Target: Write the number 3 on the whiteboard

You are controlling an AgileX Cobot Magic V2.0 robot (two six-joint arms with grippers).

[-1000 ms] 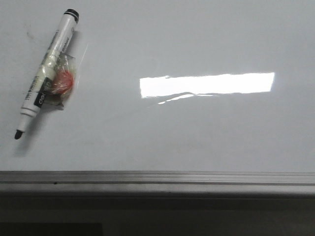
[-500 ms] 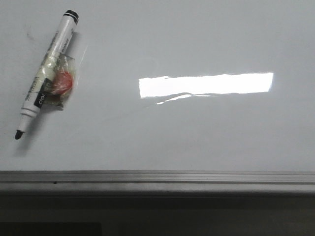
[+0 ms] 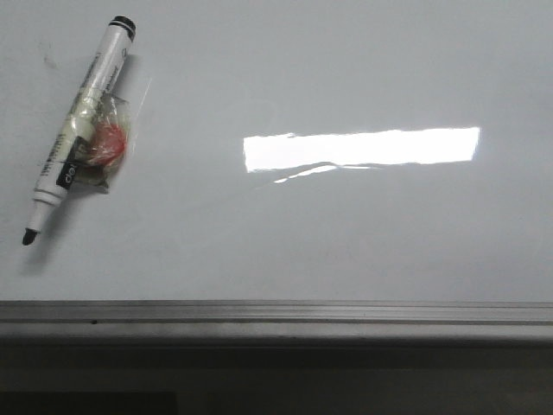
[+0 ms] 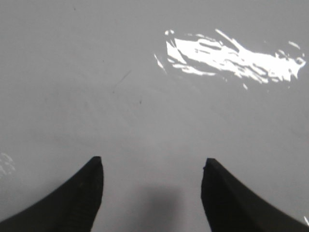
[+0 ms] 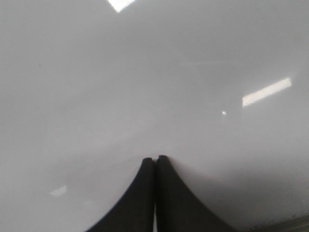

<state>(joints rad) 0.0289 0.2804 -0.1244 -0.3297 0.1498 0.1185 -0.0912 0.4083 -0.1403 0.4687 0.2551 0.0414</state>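
Observation:
The whiteboard (image 3: 346, 233) fills the front view, glossy white with a grey metal frame (image 3: 276, 313) along its near edge. No number 3 shows on it in any view. A white marker pen (image 3: 82, 121) with a black cap end and a bare black tip lies slanting at the far left, with a red lump in clear wrap (image 3: 108, 145) taped to it. Neither gripper shows in the front view. My left gripper (image 4: 152, 164) hangs open over bare board (image 4: 145, 121), nothing between its fingers. My right gripper (image 5: 155, 158) is shut on nothing, over bare board (image 5: 120, 96).
A bright rectangular light reflection (image 3: 361, 149) lies across the middle of the board. A faint short grey streak (image 4: 121, 80) and a small dot (image 4: 140, 101) mark the surface ahead of the left gripper. Below the frame the scene is dark.
The whole front picture has drifted a few pixels to the left. The pen has kept its place on the board.

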